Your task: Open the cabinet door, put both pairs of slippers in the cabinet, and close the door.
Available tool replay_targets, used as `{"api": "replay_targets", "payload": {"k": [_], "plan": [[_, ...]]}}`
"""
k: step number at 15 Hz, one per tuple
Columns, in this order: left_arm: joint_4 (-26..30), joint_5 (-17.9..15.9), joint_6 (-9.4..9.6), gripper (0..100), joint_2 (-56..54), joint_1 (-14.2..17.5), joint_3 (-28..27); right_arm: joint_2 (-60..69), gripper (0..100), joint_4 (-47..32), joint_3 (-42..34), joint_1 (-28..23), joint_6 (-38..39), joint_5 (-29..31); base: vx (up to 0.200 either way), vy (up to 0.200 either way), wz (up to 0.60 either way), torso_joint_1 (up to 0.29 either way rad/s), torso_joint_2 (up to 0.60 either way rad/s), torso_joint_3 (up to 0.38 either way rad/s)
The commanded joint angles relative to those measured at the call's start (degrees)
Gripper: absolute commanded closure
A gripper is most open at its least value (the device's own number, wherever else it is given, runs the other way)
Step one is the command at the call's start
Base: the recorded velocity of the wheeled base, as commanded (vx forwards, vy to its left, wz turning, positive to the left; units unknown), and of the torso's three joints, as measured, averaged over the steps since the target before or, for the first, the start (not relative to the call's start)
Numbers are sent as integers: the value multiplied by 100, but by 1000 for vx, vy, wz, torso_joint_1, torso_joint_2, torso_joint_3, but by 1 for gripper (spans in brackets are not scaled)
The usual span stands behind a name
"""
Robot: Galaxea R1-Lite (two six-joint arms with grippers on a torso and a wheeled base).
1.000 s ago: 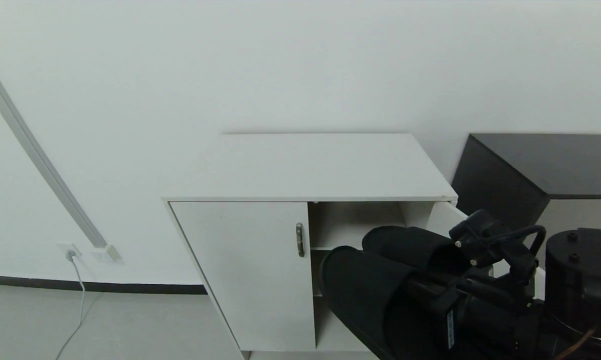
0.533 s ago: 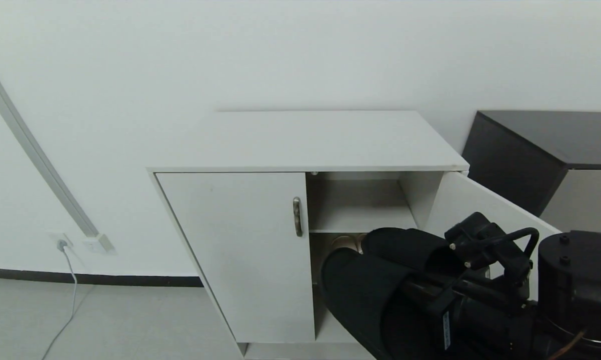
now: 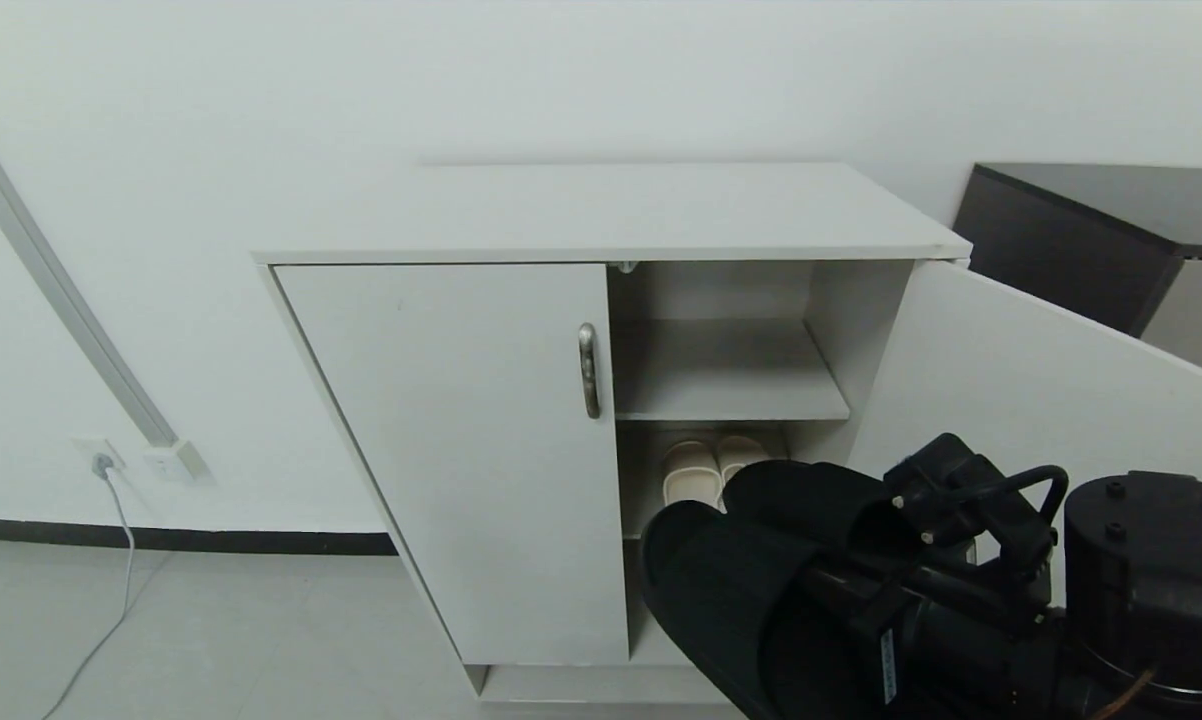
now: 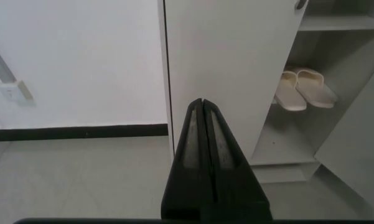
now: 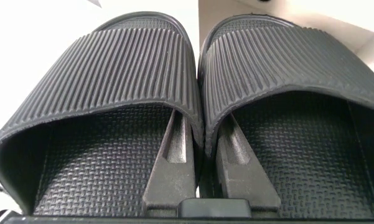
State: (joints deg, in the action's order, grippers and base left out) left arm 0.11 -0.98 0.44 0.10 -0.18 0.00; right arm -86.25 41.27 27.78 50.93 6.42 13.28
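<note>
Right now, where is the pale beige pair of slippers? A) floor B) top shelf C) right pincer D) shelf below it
D: the pale beige pair of slippers lies under the upper shelf inside the open white cabinet; the right pincer holds the black ribbed slippers.

The cabinet (image 3: pixel 441 420) is smooth, matt white board; the handle (image 3: pixel 588 370) on its closed door is dull brushed metal. The black slippers (image 5: pixel 143 81) before the cabinet look matt and rubbery, with ribbed straps and pebbled footbeds; the beige slippers (image 3: pixel 701 468) inside it look smooth.
</note>
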Motion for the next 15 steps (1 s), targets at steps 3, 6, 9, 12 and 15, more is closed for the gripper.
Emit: {"api": "replay_targets", "payload": {"k": [3, 6, 9, 12, 15], "plan": [[-2, 1, 0, 100, -1, 1, 0, -32, 100, 40, 17, 4, -1, 44, 0, 0, 0, -106, 460, 347], [-2, -8, 18, 100, -1, 1, 0, -41, 100, 40, -1, 4, -1, 35, 0, 0, 0, -63, 444, 380], [-2, -8, 26, 100, -1, 1, 0, -103, 100, 40, -18, 4, -10, 26, 0, 0, 0, -23, 388, 367], [-2, -8, 26, 100, -1, 1, 0, -120, 100, 40, -54, 13, -27, 26, 0, 0, -200, 1, 98, 95], [-2, -8, 18, 100, -1, 1, 0, -120, 100, 40, -71, 13, -54, 17, 0, 0, -200, 1, 9, 12]]}}
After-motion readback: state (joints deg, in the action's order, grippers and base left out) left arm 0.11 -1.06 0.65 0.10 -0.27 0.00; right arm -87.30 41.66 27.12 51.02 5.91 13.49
